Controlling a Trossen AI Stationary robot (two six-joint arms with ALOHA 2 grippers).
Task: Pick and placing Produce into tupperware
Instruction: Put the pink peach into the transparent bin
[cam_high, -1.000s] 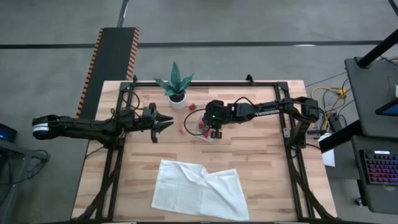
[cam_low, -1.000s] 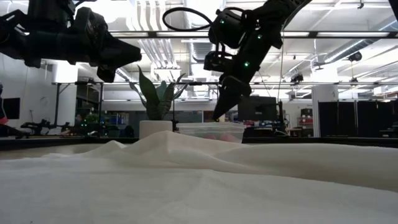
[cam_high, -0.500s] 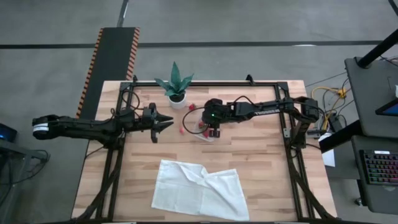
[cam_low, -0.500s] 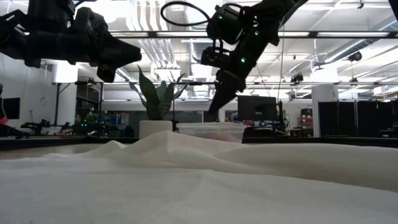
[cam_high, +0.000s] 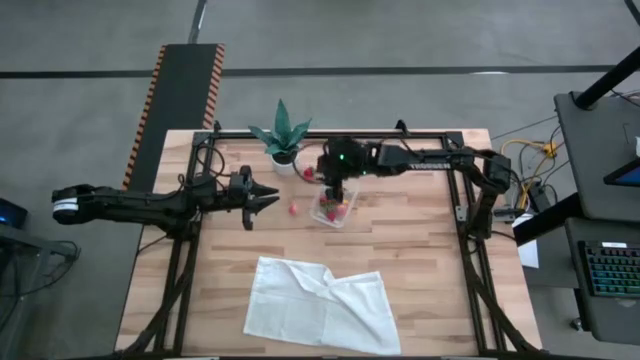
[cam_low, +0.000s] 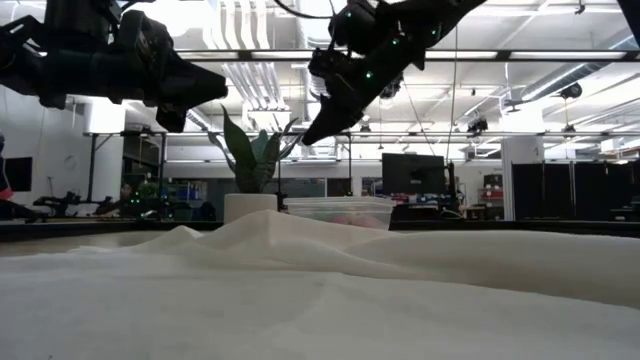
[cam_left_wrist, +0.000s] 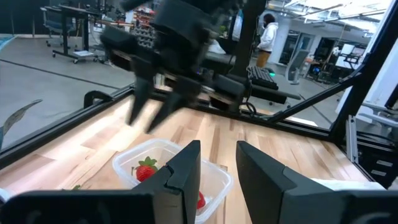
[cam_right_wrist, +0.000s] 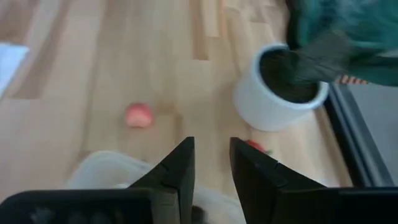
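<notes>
right gripper (cam_high: 331, 192) open above tupperware (cam_high: 333, 209)

Seen past the left gripper (cam_left_wrist: 217, 165), whose two dark fingers stand slightly apart with nothing between them, a clear tupperware (cam_left_wrist: 163, 168) sits on the wooden table (cam_left_wrist: 261, 140) holding red strawberries (cam_left_wrist: 146, 170). The right gripper (cam_left_wrist: 151, 115), blurred, hangs above the container's far side, fingers spread. Beyond the table's black frame, a person in a white top (cam_left_wrist: 268, 34) stands among workstations.
</notes>
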